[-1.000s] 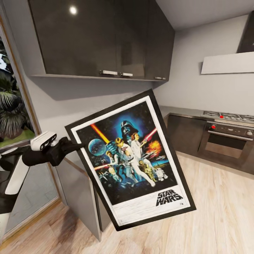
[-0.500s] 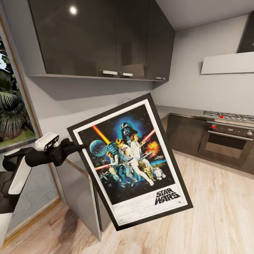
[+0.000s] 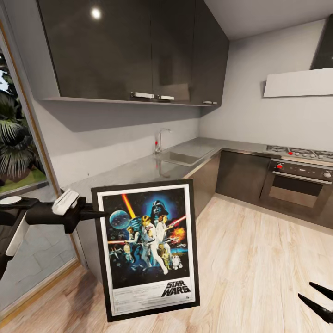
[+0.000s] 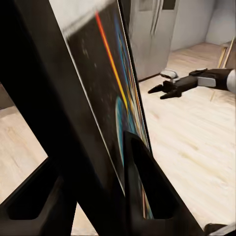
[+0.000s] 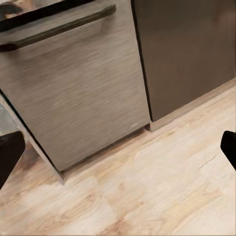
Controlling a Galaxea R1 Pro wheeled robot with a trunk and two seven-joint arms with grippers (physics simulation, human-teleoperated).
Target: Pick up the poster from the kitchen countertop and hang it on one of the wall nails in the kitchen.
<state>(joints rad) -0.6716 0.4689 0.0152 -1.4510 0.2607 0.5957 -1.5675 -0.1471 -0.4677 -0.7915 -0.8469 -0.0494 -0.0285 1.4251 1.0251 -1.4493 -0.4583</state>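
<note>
The Star Wars poster (image 3: 148, 245), black-framed with a white border, hangs almost upright in front of the counter end, low over the wood floor. My left gripper (image 3: 98, 213) is shut on its left frame edge, reaching in from the left. In the left wrist view the poster (image 4: 115, 103) runs edge-on between the two black fingers of that gripper (image 4: 98, 196). The grey kitchen countertop (image 3: 138, 169) with steel sink (image 3: 182, 158) and tap (image 3: 159, 141) lies behind the poster. My right gripper (image 3: 319, 299) stands open and empty at the lower right, and it also appears across the room (image 4: 164, 91). Its fingers spread wide (image 5: 118, 152) over the floor.
Dark wall cabinets (image 3: 138, 51) hang over the counter. An oven (image 3: 300, 182) with a hob (image 3: 298, 151) stands at the right under a hood (image 3: 298, 82); the oven front (image 5: 69, 88) is well away from the right gripper. A glass door (image 3: 18, 152) is at the left. Wood floor (image 3: 259, 268) stretches between.
The poster has swung from a strong tilt to nearly upright and dropped lower with my left arm, uncovering the counter and sink. My right gripper's fingertips have come into the head view.
</note>
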